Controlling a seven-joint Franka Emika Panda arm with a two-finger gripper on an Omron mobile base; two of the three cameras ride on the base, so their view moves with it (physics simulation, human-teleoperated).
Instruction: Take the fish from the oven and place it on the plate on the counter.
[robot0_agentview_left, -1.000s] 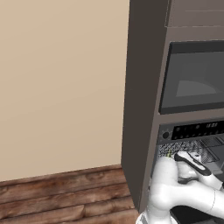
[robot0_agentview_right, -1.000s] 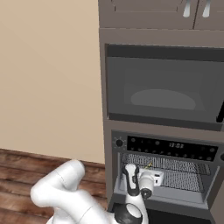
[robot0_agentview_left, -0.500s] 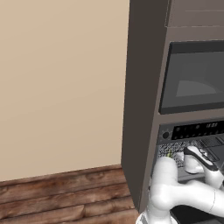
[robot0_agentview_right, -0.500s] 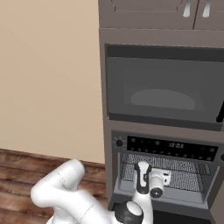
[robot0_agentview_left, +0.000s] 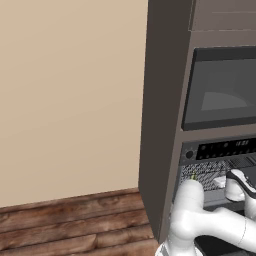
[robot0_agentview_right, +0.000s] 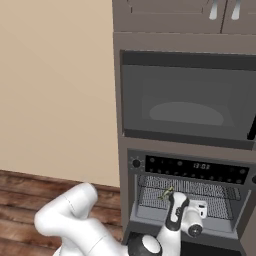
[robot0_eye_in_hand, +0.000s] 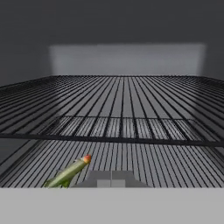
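The oven stands open below its black control strip, with the wire rack showing inside. The slender olive-green fish lies on the rack near its front edge; it also shows as a small yellowish fish in the right base view. My gripper is shut, level with the rack. The fish lies just left of it and apart from it, with nothing between the fingers. My white hand reaches into the oven mouth. The plate and the counter are out of view.
A dark-windowed microwave sits right above the oven in the same grey-brown cabinet column. A beige wall and a wooden floor lie to the left. The oven's back wall is just behind the rack's far edge.
My hand has slid a little to the right along the oven's front. The fish, earlier behind my wrist in the right base view, is now uncovered. The gripper stayed shut.
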